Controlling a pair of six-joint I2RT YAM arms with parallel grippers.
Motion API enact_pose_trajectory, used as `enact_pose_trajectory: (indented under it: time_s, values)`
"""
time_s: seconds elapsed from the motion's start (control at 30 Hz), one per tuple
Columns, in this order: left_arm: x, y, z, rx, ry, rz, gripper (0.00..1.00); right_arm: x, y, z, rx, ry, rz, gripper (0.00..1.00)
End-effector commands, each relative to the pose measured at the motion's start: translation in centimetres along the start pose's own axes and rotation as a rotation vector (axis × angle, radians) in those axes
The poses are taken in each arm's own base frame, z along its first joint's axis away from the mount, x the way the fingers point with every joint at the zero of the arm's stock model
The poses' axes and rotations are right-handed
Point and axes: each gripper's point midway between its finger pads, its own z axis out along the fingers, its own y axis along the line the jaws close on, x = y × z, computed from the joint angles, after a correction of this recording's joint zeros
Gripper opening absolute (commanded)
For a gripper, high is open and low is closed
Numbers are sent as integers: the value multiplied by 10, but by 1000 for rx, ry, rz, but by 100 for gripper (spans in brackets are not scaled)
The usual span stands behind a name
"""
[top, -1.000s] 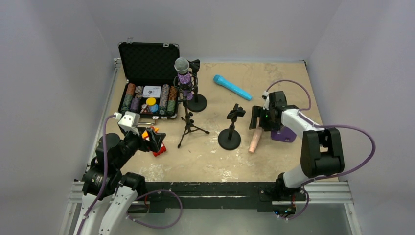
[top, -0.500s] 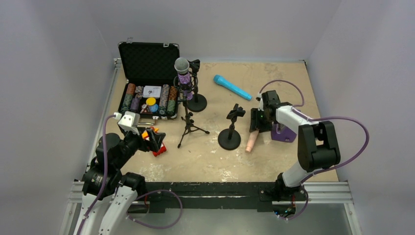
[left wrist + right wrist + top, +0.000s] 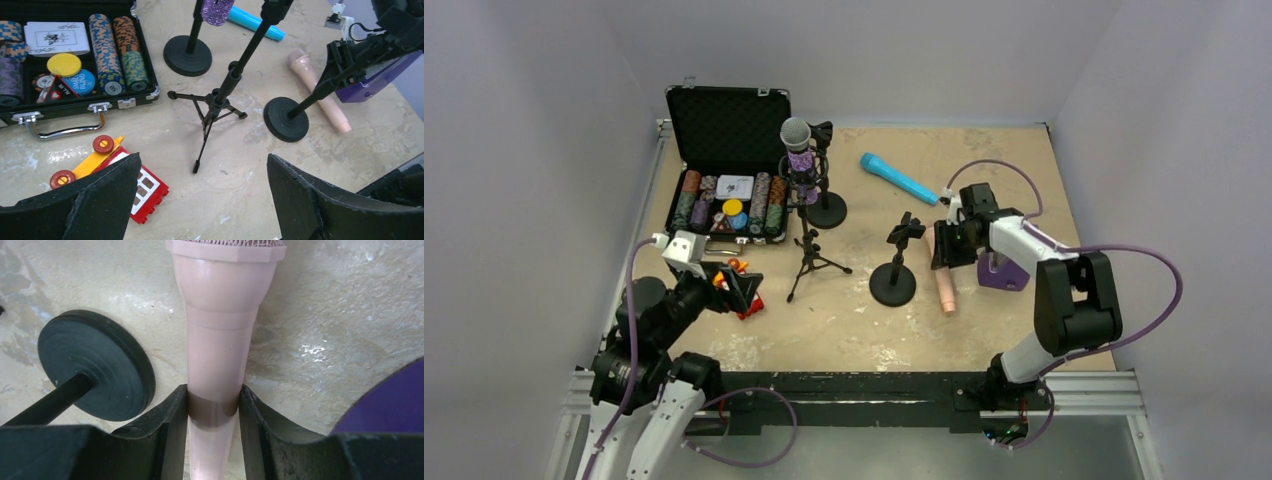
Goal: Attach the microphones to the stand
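Right gripper [image 3: 212, 400] clamping pink microphone [image 3: 222, 315] by its handle – fingers pressing both sides (mesh head showing beyond them), just right of round-base stand [image 3: 893, 285], left gripper [image 3: 202, 165] gaping wide, gripping nothing, hovering well left of that stand.

The right gripper [image 3: 948, 248] has edged left toward the black round-based stand [image 3: 893, 285], and its jaws have closed against the pale pink plastic microphone [image 3: 220, 340], whose near end has swung rightward.

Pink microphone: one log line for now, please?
right jaws: closed on pink microphone | left jaws: open | purple microphone: on tripod stand | blue microphone: lying flat
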Motion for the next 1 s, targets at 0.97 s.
enact_pose_trajectory:
  time_s: [0.97]
  values:
    - [-64,-169,-82,898,91,-84,99,-93,132,-340,-550,-806,-612,0]
